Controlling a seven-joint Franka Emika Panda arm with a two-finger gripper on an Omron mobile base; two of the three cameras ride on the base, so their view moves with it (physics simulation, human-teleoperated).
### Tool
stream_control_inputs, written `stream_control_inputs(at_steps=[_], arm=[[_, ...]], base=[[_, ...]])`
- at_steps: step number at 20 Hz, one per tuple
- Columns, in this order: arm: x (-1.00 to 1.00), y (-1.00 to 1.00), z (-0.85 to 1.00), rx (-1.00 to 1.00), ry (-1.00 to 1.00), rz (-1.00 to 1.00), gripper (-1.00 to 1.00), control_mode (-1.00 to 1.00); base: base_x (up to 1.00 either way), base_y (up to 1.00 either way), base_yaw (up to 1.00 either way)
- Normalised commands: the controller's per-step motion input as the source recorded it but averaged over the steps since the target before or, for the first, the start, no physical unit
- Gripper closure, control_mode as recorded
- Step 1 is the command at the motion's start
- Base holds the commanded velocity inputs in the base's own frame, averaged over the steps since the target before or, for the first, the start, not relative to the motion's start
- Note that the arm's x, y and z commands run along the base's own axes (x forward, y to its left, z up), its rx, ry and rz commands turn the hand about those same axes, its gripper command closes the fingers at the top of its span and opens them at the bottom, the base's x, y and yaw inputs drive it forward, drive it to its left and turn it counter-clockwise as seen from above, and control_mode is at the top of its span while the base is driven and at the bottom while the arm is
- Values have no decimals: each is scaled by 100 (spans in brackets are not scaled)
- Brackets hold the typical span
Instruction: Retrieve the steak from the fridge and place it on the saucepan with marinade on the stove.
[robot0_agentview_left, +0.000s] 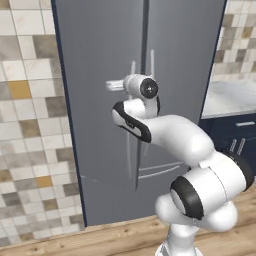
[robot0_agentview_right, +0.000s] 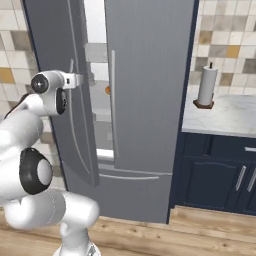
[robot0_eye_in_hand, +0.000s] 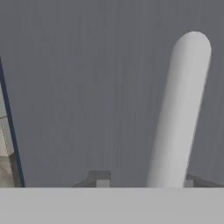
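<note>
step: opening fridge (robot0_agentview_right: 150, 80) | left door ajar, swung out for access | tool (robot0_eye_in_hand: 144, 183) straddles door handle (robot0_eye_in_hand: 179, 109), grip can't tell | steak unseen, presumably inside

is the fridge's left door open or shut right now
Open partway. In the right base view the left door swings out from the fridge, and a gap shows white interior and shelves.
</note>
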Motion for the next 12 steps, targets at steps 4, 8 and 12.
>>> stream_control_inputs(at_steps=[4, 8, 12], arm=[[-27, 100, 4, -12, 21, 0, 100, -100], [-21, 100, 0, -12, 17, 0, 100, -100], [-28, 100, 0, -13, 13, 0, 100, -100]], base=[[0, 0, 0], [0, 0, 0], [0, 0, 0]])
